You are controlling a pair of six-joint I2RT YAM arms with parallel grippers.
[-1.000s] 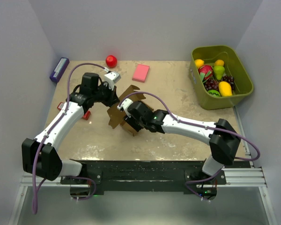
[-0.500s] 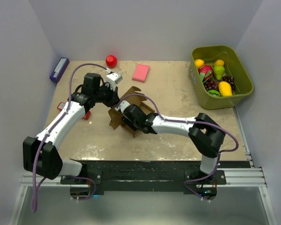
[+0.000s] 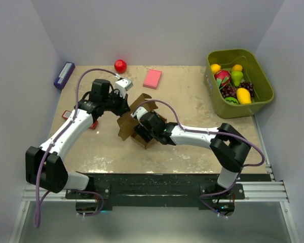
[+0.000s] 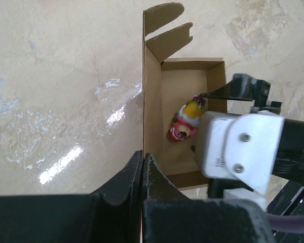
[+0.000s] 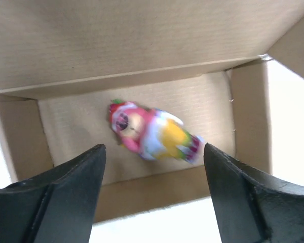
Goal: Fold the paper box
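The paper box (image 3: 130,124) is a brown cardboard box standing open at the table's middle, its lid flaps up. In the left wrist view the paper box (image 4: 185,96) shows its open inside with a small colourful toy figure (image 4: 186,120) lying on the bottom. My left gripper (image 4: 142,159) is shut on the box's raised lid. My right gripper (image 5: 154,152) is open and empty, hovering just above the box (image 5: 142,45) opening, over the toy (image 5: 153,132). In the top view the right gripper (image 3: 142,125) covers the box's inside.
A pink flat block (image 3: 152,78) and a red ball (image 3: 120,65) lie at the back. A green bin (image 3: 239,83) of toy fruit stands at the right. A purple object (image 3: 64,74) lies at the back left. A small red object (image 3: 93,124) lies under the left arm.
My right arm's elbow swung in, then partly back, and its gripper shifted a little over the box. The left gripper and the box stayed nearly still.
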